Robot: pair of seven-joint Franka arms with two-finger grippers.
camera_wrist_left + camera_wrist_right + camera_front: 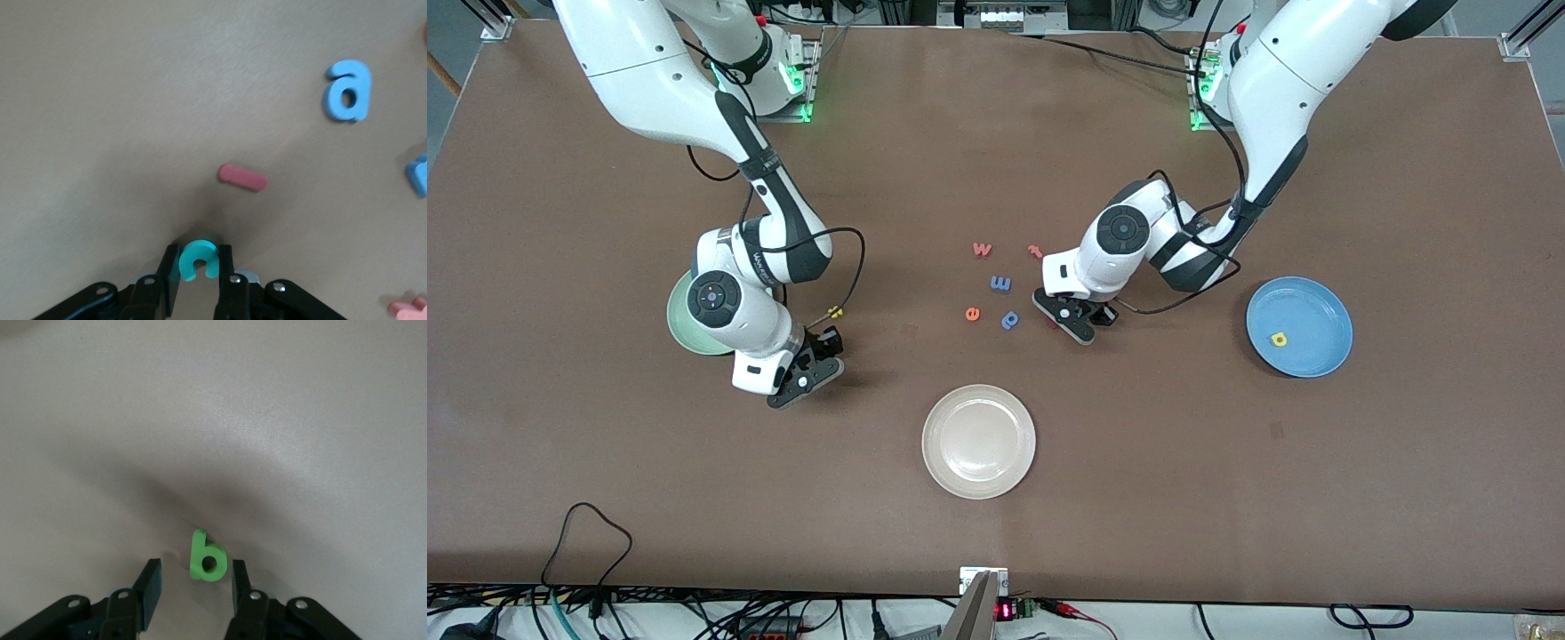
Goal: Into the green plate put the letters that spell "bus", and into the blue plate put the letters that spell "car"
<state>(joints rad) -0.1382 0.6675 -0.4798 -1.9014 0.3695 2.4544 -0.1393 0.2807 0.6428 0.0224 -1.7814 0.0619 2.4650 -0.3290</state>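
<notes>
Left gripper (199,257): down at the tabletop in the left wrist view, black fingers (172,270) clenched on a small teal foam letter c (198,253), one at each side of it.
Right gripper (197,577): released, jaws apart, low over bare table.
Green letter: a small bright green foam letter b (207,558) lies flat between the right jaws, with a gap at each side.
Near the left jaws: a short pink foam bar (242,177) lies close by; a blue foam letter a (347,90) is farther off.
Loose letters: a blue m (1000,284), an orange e (972,313) and a pink w (982,249) are scattered mid-table beside the left gripper (1080,322).
Blue plate: the round bright blue plate (1316,293) sits toward the left arm's end, with a small yellow round-bowled letter (1279,339) in it.
Green plate: the round pale mint-green plate (679,313) is partly covered by the right arm, just beside the right gripper (809,373).
Cream plate: a round cream-white plate (930,442) lies nearest the front camera.
Surface: a matte brown tabletop (1183,498); cables trail along its edges.
</notes>
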